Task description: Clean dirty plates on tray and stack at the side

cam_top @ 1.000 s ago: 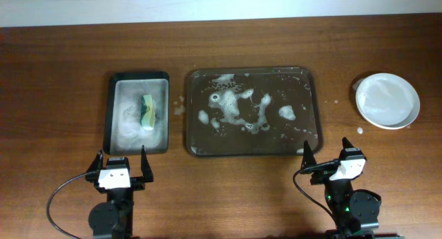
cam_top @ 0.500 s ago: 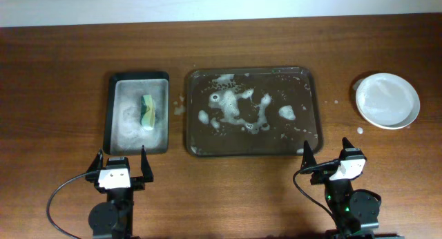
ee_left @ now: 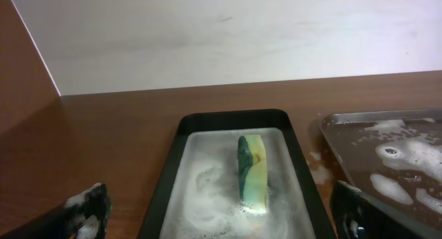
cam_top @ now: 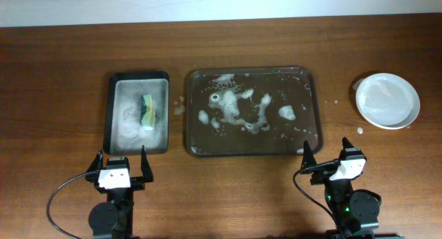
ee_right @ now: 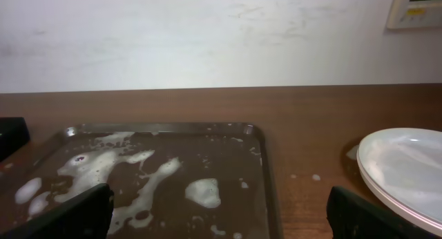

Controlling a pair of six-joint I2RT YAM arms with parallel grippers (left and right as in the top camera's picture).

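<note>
Overhead: two robot arms sit drawn back at the near edge of a wooden table [cam_top: 55, 73], each pointing toward the far wall. The left gripper [cam_top: 121, 156] hangs just short of a small black tray [cam_top: 109, 115], its fingers spread wide apart and holding nothing. The right gripper [cam_top: 325, 148] is poised at the near right corner of the big tray [cam_top: 317, 139], its fingers equally wide and empty. The big tray lies at the table's centre, wet and dotted with white foam [cam_top: 235, 108], with no plate on it. The plates [cam_top: 387, 101] rest on the bare table well to the right of the tray, stacked; their number cannot be told. A green-and-yellow sponge [cam_top: 148, 111] stands on edge in the suds of the small tray, left of the big one. From the left wrist, foam clings to one finger [ee_left: 86, 211].
</note>
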